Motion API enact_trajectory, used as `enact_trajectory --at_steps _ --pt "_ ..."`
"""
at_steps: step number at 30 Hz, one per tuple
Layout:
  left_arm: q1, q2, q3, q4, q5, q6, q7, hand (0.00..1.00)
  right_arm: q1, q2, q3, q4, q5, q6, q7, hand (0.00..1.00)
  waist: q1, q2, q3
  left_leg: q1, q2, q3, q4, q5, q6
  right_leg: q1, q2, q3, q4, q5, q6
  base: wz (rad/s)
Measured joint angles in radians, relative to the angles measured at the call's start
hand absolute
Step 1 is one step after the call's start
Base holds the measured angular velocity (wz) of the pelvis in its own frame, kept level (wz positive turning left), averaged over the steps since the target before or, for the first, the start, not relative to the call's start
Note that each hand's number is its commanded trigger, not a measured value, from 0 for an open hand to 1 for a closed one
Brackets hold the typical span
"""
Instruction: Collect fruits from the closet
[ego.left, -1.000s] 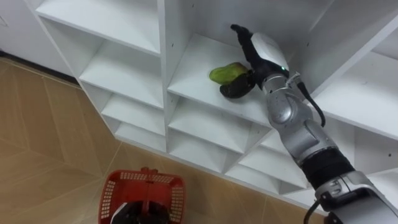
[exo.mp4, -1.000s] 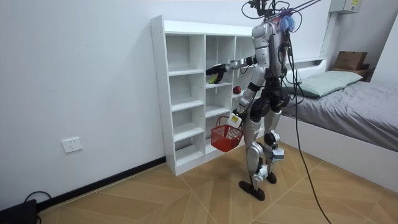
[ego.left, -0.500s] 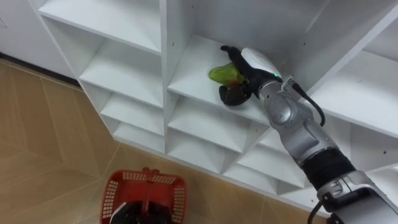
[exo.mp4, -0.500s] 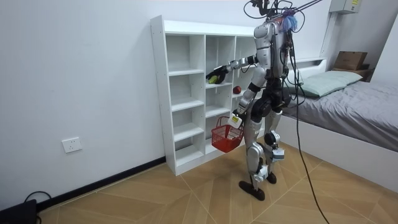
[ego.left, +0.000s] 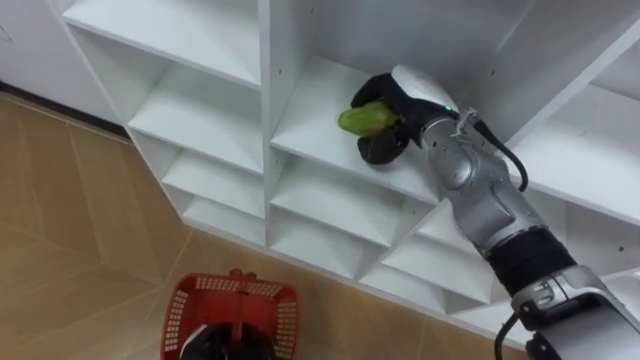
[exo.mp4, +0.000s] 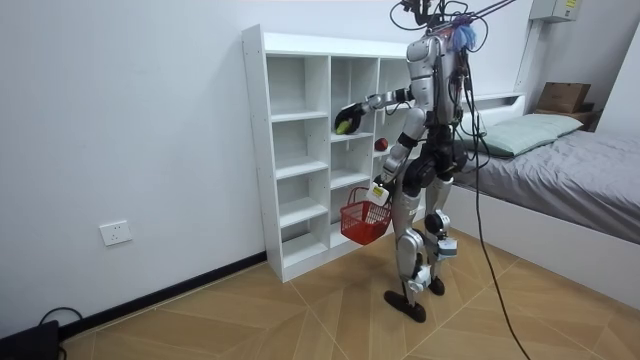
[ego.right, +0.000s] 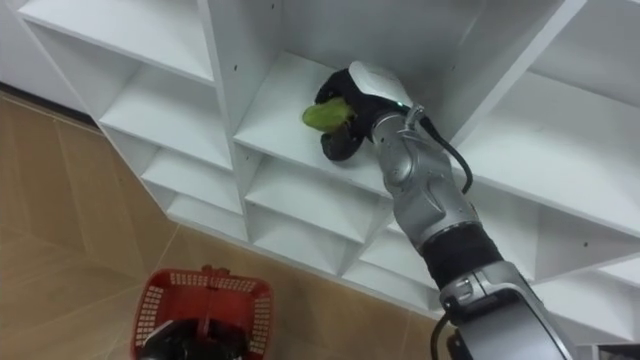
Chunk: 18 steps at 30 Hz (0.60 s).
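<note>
The right hand (ego.left: 402, 98) was closing around the green fruit (ego.left: 364, 118) over the front part of a shelf board (ego.left: 305, 125) in the closet's (exo.mp4: 290, 150) middle column. Whether the fruit had cleared the board I could not tell. The left hand (exo.mp4: 377, 193) hung low, curled on the handle of the red basket (ego.left: 178, 312), well below the fruit.

As I judged it, the smooth, rounded fruit might slip from the fingers on the way out or knock the upright divider. A release from that height might bounce it out of the basket.

The shelves were smooth and white. A small red fruit (exo.mp4: 381, 144) sat in the next column. The floor (exo.mp4: 300, 310) was wood parquet, and a bed (exo.mp4: 570, 165) stood behind the robot.
</note>
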<state>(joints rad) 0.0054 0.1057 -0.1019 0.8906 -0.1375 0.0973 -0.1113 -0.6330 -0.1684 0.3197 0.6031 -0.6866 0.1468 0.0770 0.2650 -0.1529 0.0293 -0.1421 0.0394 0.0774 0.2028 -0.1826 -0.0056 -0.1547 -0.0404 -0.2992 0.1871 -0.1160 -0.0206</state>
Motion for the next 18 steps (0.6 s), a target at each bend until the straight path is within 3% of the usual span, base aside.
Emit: enact_trajectory --at_steps 7,18 --pt "-0.006 -0.001 0.0 0.0 -0.001 0.005 0.0 1.0 0.0 0.0 -0.007 0.0 -0.024 0.005 0.004 1.0 0.017 0.005 0.0035 0.003 0.0 0.001 0.0 0.0 0.0 0.001 0.0 0.002 0.0 0.0 0.0 0.0" --pt "0.002 -0.003 -0.003 -0.038 -0.002 0.009 0.0 1.0 0.0 0.002 -0.008 -0.028 -0.025 0.018 0.046 1.0 0.016 0.005 0.0034 0.005 0.0 0.0 -0.001 0.0 0.0 0.004 0.0 -0.001 0.001 0.0 0.0 0.0"
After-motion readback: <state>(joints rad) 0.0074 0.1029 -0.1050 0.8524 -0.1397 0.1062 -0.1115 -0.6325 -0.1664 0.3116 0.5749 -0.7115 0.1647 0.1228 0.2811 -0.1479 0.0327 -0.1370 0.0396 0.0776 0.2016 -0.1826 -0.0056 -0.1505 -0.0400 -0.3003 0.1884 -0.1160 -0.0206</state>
